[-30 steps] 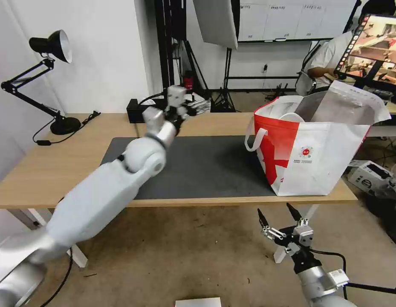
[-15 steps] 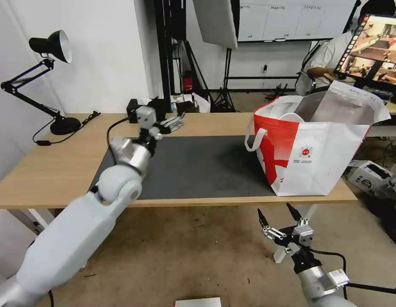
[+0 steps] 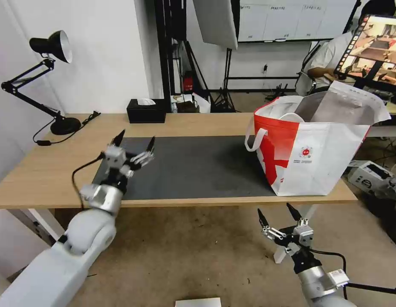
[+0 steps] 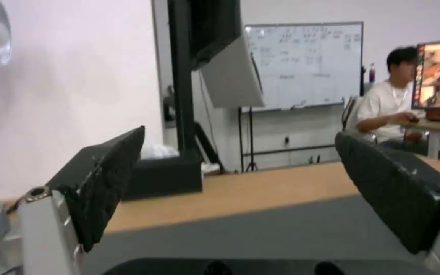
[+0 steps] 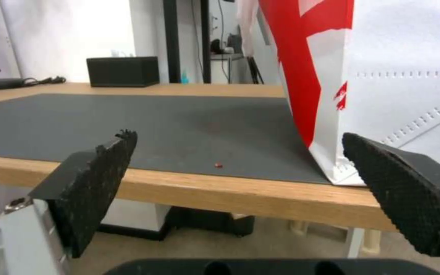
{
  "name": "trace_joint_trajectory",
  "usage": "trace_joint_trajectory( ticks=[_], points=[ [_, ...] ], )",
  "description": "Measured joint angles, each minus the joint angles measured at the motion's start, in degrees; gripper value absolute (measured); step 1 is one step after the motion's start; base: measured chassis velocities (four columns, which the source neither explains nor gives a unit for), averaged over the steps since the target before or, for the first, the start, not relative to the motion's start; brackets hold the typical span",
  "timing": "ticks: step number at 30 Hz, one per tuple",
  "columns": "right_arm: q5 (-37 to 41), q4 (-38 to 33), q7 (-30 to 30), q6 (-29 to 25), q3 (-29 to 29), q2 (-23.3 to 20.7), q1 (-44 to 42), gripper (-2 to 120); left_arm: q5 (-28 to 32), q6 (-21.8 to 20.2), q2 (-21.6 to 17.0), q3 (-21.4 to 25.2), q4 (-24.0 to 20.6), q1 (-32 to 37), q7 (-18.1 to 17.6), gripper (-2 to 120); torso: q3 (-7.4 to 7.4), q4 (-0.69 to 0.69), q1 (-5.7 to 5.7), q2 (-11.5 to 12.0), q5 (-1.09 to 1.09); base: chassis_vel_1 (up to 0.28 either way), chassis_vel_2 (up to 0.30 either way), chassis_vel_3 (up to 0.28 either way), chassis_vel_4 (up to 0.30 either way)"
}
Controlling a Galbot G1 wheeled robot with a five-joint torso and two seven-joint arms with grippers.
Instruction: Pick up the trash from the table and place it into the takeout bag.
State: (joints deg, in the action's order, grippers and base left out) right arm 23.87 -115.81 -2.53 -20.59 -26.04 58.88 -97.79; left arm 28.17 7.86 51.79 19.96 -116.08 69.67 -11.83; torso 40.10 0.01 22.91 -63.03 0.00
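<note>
Takeout bag (image 3: 310,151): upright at the right end of the table (image 3: 44,170), its base partly on the dark grey mat (image 3: 198,166); mouth open, foil lining exposed, a white rounded item visible inside, not identifiable; a small red scrap (image 5: 218,165) lies on the mat near the front edge; left gripper (image 3: 135,142): over the mat's left end, fingers spread wide, holding nothing; right gripper (image 3: 276,213): in front of the table's front edge, on the near side of the bag, fingers wide apart, empty; black tissue box (image 3: 145,110): at the far edge.
</note>
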Motion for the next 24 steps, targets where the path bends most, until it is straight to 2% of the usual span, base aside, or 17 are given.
trace_joint_trajectory(
  ticks=[5, 7, 8, 11, 18, 24],
  points=[
    [0.0, 0.0, 0.0, 0.0, 0.0, 0.0, 0.0, 100, -0.61, -0.62, 1.77, 1.15, 0.02, 4.11, 2.14, 100, 0.0, -0.02, 0.0, 0.0, -0.01, 0.0, 0.0, 0.0, 0.0],
    [0.0, 0.0, 0.0, 0.0, 0.0, 0.0, 0.0, 100, -2.01, -0.7, 2.96, 3.05, 0.13, 8.49, 3.24, 100, 0.0, -0.02, 0.01, 0.0, 0.0, 0.0, 0.0, 0.0, 0.0],
    [0.0, 0.0, 0.0, 0.0, 0.0, 0.0, 0.0, 100, -2.01, -0.7, 2.96, 3.05, 0.13, 8.49, 3.24, 100, 0.0, -0.02, 0.01, 0.0, 0.0, 0.0, 0.0, 0.0, 0.0],
    [0.0, 0.0, 0.0, 0.0, 0.0, 0.0, 0.0, 100, -3.41, -1.66, 4.07, 7.12, -0.1, 13.44, 3.72, 100, 0.0, 0.0, 0.0, 0.0, -0.01, 0.0, 0.0, 0.0, 0.0],
    [0.0, 0.0, 0.0, 0.0, 0.0, 0.0, 0.0, 100, -3.32, -4.43, 5.06, 13.4, -2.2, 19.25, 3.73, 100, 0.0, -0.01, 0.0, 0.0, 0.0, 0.0, 0.0, 0.0, 0.0],
    [0.0, 0.0, 0.0, 0.0, 0.0, 0.0, 0.0, 100, -3.14, -7.1, 6.6, 16.42, -4.27, 23.01, 3.64, 100, 0.0, -0.01, 0.0, 0.0, 0.0, 0.0, 0.0, 0.0, 0.0]
  ],
)
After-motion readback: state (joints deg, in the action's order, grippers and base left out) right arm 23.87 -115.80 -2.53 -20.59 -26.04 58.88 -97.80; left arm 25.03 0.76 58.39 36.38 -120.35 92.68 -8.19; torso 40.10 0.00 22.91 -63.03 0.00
